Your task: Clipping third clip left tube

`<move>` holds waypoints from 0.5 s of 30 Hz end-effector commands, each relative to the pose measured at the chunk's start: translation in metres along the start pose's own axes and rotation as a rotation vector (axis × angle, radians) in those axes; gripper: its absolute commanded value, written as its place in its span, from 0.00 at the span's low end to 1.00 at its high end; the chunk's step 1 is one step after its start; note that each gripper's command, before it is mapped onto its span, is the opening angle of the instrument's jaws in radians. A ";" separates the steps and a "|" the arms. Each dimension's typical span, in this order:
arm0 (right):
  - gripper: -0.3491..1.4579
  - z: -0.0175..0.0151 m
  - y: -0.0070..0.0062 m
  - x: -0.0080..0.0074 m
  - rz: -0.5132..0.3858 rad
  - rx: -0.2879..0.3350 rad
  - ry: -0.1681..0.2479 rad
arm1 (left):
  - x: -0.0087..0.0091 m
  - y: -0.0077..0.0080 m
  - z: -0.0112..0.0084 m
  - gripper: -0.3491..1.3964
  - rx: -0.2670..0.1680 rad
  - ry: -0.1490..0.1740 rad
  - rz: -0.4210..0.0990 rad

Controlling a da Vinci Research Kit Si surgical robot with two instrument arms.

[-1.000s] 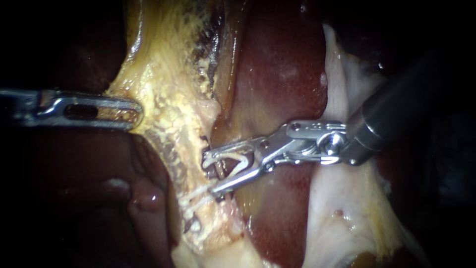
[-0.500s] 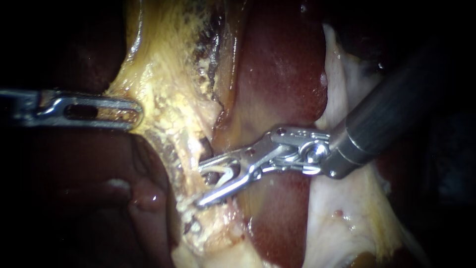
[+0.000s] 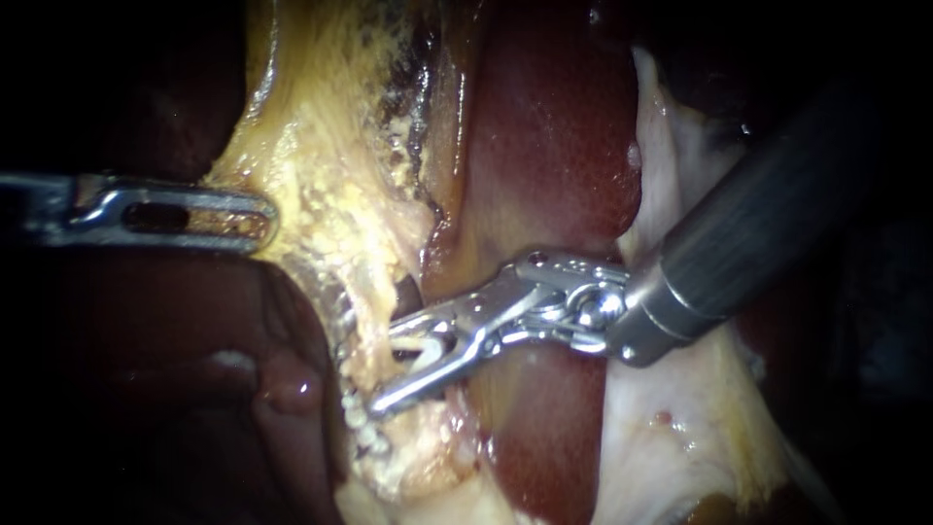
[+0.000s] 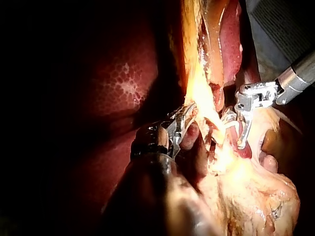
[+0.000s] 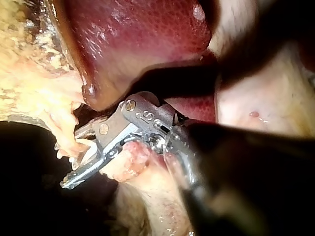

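Dark red liver (image 3: 554, 146) fills the background, with a ragged band of yellow fatty tissue (image 3: 330, 194) running down its front and blackness at either side. The left instrument (image 3: 248, 216) reaches in level from the side, its slotted jaws clenched on the outer edge of that fatty tissue and holding the band taut. The right instrument (image 3: 386, 365) slants down from the upper right, its wrist bent so the jaws lie nearly flat and point across the band. These jaws stand apart but are not empty: a white clip (image 3: 420, 345) sits between them, one leg against each jaw, not yet squeezed flat. The tube (image 3: 406, 295) shows as a pale tan strand at the inner edge of the fat, running down to the jaw tips and passing in between the two. I cannot tell from the endoscope alone whether it is the left tube. The right wrist view shows pink tissue lying against the lower jaw. To do this well, I judge the jaws should go a little deeper so both tips show clear past the tube – then close squarely across it, not at a slant, taking no fat in the bite. The left pull should hold steady, so the tube does not slip out as the clip closes.
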 end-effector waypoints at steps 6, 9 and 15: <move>0.40 0.0000 -0.0002 0.0020 0.007 0.006 0.021 | 0.0000 -0.0003 -0.0002 0.00 -0.001 -0.004 -0.003; 0.39 0.0002 -0.0003 0.0027 0.022 0.003 0.034 | 0.0000 -0.0005 -0.0002 0.00 -0.001 -0.005 -0.004; 0.38 0.0007 0.0000 0.0036 0.095 -0.021 0.055 | 0.0000 -0.0006 -0.0003 0.00 -0.001 -0.005 -0.005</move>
